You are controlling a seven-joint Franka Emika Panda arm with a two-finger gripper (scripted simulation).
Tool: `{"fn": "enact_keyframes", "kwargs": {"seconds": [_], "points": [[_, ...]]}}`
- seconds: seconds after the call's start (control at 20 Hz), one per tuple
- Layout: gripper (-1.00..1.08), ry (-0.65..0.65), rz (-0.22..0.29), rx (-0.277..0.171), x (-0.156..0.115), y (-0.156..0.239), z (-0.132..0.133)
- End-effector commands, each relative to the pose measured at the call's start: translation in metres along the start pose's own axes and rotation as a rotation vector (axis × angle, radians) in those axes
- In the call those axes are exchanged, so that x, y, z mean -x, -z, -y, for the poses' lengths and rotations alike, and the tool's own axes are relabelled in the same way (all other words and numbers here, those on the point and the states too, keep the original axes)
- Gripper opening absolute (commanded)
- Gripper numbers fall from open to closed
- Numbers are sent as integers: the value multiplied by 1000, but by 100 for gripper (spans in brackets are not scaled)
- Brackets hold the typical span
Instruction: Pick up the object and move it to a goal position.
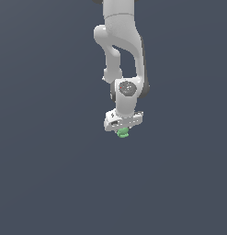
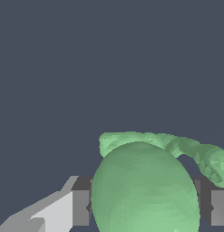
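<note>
Green and rounded, the lumpy object [image 1: 122,133] sits directly under the white hand [image 1: 122,131] of the arm [image 1: 122,50], showing just below the hand's wide body in the exterior view. It is the only coloured thing against a flat slate-grey backdrop, and the arm reaches down from the upper edge of that view to about its middle.

In the wrist view the object [image 2: 145,190] fills the space between the two fingers [image 2: 80,207], with one dark pad against each of its sides. A thinner, curved green lobe arches over the rounded main body and runs off toward one finger. The hand [image 2: 145,207] is clenched on the object, the fingers held apart only by its bulk.

No table edge or surface detail can be made out in either view, so whether the object rests on anything or hangs clear cannot be told. No shadow is visible beneath it in the exterior view.
</note>
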State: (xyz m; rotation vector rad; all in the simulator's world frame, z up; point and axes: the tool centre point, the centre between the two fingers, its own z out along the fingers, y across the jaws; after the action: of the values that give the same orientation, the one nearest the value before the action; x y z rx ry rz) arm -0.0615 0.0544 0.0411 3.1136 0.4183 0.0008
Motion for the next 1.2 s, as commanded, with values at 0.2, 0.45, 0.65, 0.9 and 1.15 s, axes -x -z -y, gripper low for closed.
{"fn": "enact_keyframes", "kwargs": {"seconds": [0.2,0.45,0.65,0.9,1.15], "points": [[-100,0,0,0,0,2,-2],[-100,0,0,0,4,17,-17],[-100,0,0,0,8,39,-39],[-100,0,0,-1,16,77,-77],[-100,1,-1,-2,25,122,-123]]}}
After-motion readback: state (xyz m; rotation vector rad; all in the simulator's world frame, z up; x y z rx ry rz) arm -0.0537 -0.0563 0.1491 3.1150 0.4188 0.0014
